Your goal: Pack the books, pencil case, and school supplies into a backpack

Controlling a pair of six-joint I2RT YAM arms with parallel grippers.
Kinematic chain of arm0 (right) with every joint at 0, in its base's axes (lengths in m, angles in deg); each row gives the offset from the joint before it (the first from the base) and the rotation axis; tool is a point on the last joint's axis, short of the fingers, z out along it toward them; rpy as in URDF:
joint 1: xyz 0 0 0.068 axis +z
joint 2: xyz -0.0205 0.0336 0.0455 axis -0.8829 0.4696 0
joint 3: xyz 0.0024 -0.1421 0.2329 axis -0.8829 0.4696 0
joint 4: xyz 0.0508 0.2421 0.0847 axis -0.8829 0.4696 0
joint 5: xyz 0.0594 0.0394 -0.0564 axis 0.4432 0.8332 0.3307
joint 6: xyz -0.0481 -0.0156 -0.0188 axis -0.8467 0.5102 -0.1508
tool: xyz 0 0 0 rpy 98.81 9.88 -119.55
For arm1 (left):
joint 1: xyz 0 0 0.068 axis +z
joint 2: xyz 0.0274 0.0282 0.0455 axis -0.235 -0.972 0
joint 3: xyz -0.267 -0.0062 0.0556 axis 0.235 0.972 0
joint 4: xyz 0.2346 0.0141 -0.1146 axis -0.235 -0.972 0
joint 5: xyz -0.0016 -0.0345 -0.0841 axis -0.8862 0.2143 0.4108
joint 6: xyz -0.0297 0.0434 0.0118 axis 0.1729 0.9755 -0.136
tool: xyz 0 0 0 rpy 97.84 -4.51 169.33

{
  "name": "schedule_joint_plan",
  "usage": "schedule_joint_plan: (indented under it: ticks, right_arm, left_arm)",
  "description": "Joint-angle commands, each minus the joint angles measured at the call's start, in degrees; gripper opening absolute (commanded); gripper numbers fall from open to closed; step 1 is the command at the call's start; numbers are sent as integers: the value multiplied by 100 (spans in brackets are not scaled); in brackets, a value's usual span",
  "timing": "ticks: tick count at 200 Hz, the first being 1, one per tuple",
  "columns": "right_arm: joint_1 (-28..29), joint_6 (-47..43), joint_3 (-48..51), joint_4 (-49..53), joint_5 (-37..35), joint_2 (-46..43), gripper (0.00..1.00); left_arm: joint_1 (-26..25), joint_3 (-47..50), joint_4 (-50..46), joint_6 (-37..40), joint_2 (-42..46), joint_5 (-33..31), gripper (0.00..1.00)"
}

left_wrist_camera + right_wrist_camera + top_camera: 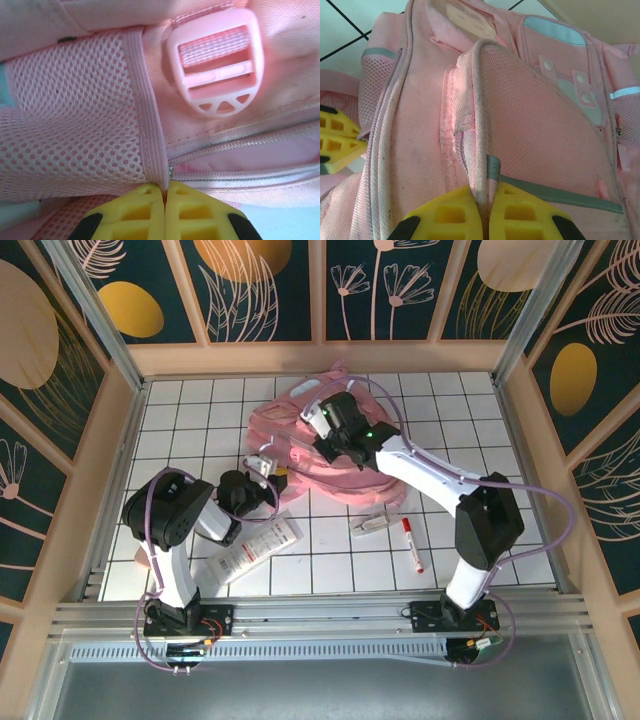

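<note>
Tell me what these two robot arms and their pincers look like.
The left arm and right arm are chunky black joints and white shells, each trailing a lilac cable and standing on a black base bolted to a silver rail. Small green lights glow near the right wrist. The left pincer and right pincer have bright yellow fingers with square hollows and black outer trim.

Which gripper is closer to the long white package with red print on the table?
Left. The left gripper grips the backpack's edge just beyond the package; the right gripper clamps the backpack farther back and rightward.
</note>
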Motion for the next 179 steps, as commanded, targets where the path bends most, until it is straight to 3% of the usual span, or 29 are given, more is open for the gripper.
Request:
schedule_joint_plan:
  ticks: [1,28,106,179]
  right_arm:
    - [140,220,-363,-905,-397,227,0]
    - [77,265,-394,-1003,-474,296,0]
    - [83,87,-461,-863,-365,230,0]
    - [91,84,-225,-915,-250,30,0]
  left_arm:
    - [-73,72,150,142,181,1068,0]
    - [-72,80,279,-186,89,1268,0]
    - [-74,308,484,-311,-319,955,20]
    - [-73,418,659,-172,-414,609,23]
